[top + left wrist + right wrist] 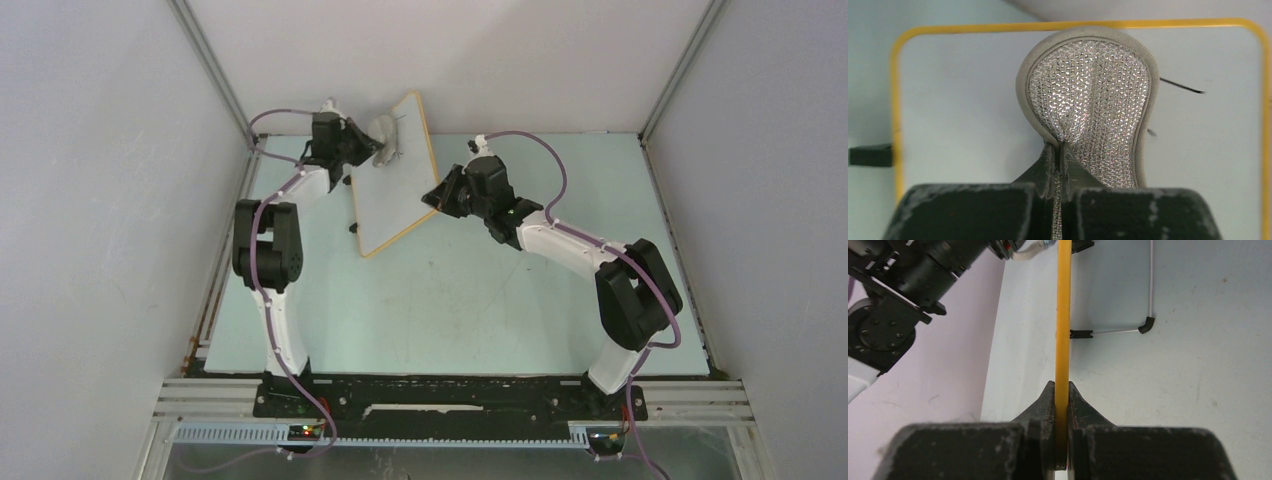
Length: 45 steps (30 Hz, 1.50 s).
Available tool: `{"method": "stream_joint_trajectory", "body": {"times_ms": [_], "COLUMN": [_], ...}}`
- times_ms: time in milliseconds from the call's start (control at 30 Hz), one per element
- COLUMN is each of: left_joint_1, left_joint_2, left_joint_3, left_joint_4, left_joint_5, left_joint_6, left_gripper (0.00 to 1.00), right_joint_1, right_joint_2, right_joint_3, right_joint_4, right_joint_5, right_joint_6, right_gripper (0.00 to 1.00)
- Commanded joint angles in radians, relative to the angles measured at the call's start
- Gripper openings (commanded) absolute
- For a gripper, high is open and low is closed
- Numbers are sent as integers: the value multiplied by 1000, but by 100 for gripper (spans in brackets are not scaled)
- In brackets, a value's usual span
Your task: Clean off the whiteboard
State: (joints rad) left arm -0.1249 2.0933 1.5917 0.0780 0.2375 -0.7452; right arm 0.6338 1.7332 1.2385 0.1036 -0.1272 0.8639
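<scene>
The whiteboard (395, 200) stands tilted on the scuffed pale-green table (470, 300).

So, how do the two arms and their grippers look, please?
Both the left arm and right arm have white links with bulky black joints, and a purple cable runs along each. The left gripper and right gripper are black, with broad blocky bodies, tapered fingers and pale scuffs.

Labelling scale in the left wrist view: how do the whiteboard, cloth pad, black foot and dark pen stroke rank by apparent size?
1. whiteboard
2. cloth pad, probably enlarged by nearness to the camera
3. black foot
4. pen stroke, about as long as the foot but far thinner
</scene>
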Motion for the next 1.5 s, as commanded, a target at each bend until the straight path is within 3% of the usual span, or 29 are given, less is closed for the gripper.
{"method": "stream_joint_trajectory", "body": {"times_ms": [0,167,300,433,533,733,1033,1333,1467], "left_joint_1": [-3,-78,-131,-213,-232,-208,-50,-9,-28], "left_joint_2": [25,-47,-149,-254,-272,-195,-82,7,28], "left_joint_3": [-28,-30,-149,-195,-232,-187,-201,-15,58], "left_joint_4": [-55,-110,35,23,55,11,7,-37,22], "left_joint_5": [10,-83,-55,-127,-108,-129,-84,-54,-15], "left_joint_6": [0,94,77,180,157,129,-4,-4,-60], "left_gripper": [0,0,0,0,0,0,0,0,0], "right_joint_1": [17,16,10,5,4,7,11,13,10], "right_joint_2": [-35,-39,-38,-36,-37,-43,-43,-48,-42], "right_joint_3": [15,15,15,15,15,15,15,16,17], "right_joint_4": [81,75,79,90,88,84,88,82,92], "right_joint_5": [-59,-60,-61,-69,-71,-71,-72,-80,-88], "right_joint_6": [-54,-60,-58,-54,-54,-54,-52,-62,-60], "right_gripper": [0,0,0,0,0,0,0,0,0]}}
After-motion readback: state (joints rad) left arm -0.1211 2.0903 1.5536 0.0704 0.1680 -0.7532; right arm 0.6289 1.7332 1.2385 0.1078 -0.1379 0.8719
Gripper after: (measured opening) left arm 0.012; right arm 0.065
